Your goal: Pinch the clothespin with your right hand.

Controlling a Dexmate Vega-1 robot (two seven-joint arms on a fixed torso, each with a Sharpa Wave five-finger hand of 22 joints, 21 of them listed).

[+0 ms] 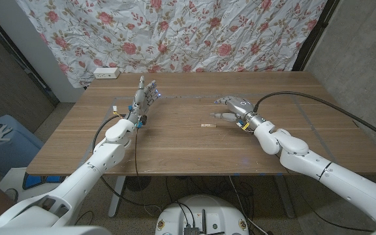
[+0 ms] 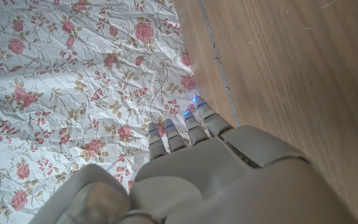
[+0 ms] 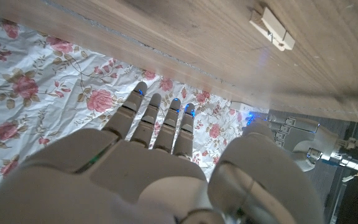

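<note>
While the wooden clothespin (image 1: 208, 124) lies on the table (image 1: 175, 150), the right hand (image 1: 235, 106) hovers just beside it, fingers (image 3: 157, 121) extended and spread, holding nothing.

clothespin (image 1: 208, 124) | small, pale wood | lying flat on the counter (image 1: 175, 150), near its middle | jaws closed | nothing touching it

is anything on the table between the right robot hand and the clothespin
Nothing visible. In the head view only bare wooden table lies between the right robot hand and the small pale wooden clothespin, which lies apart from the hand, on the side toward the robot's left. The hand holds nothing.
</note>
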